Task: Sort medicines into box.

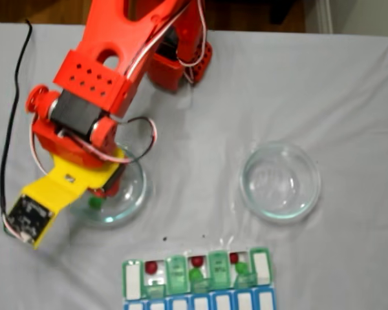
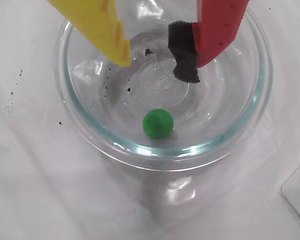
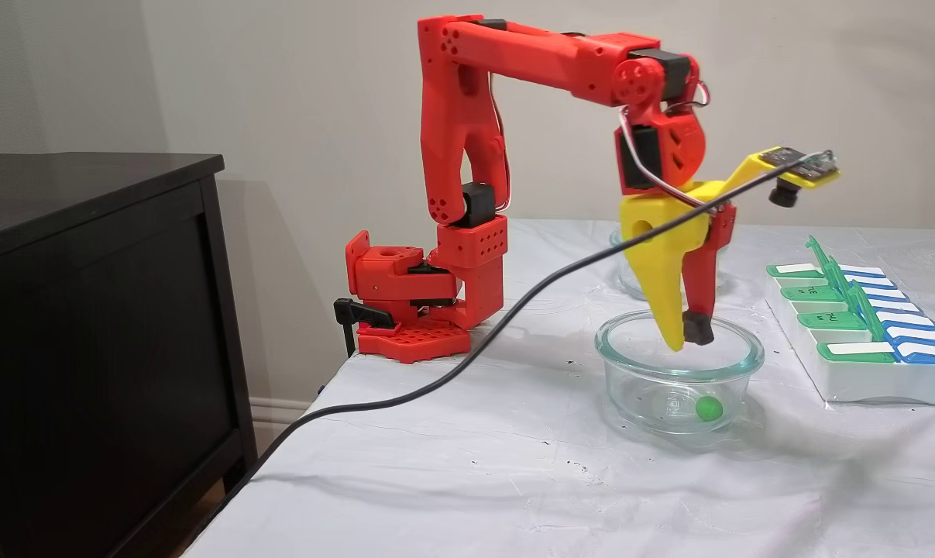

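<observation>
One green pill (image 2: 157, 123) lies on the floor of a round glass dish (image 2: 80, 125), near the dish wall. My gripper (image 2: 156, 70) hangs open over the dish, its yellow finger (image 2: 102, 30) and black-padded red finger (image 2: 187, 55) apart and holding nothing. From the side, the gripper (image 3: 685, 339) has its tips just inside the rim of the dish (image 3: 622, 387), well above the pill (image 3: 708, 407). The box (image 1: 134, 279) sits at the table's near edge with lids raised. It holds three red pills (image 1: 196, 261) and two green pills (image 1: 195, 274).
A second glass dish (image 1: 280, 181) stands to the right of the first in the top-down fixed view. A black cable (image 3: 436, 380) trails from the wrist camera across the table. A dark cabinet (image 3: 87, 310) stands beside the table. Small black specks dot the cloth.
</observation>
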Tool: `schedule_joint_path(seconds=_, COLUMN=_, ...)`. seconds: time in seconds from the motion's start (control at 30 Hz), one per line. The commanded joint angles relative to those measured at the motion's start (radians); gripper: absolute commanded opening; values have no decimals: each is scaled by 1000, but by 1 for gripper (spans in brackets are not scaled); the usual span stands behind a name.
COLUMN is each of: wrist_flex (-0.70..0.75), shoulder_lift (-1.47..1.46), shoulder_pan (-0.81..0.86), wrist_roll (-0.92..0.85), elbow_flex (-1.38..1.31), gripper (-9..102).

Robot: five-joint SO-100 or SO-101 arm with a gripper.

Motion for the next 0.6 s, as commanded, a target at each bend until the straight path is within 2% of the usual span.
schedule_joint_path(seconds=0.0, wrist_flex=-118, shoulder_lift=173, shoulder_pan=2, wrist_roll=-2, elbow_flex=89, gripper=18)
schedule_joint_path(seconds=0.57, wrist_flex=-411, shoulder_lift=127, shoulder_pan=-11, wrist_roll=-5, elbow_flex=276, gripper=18)
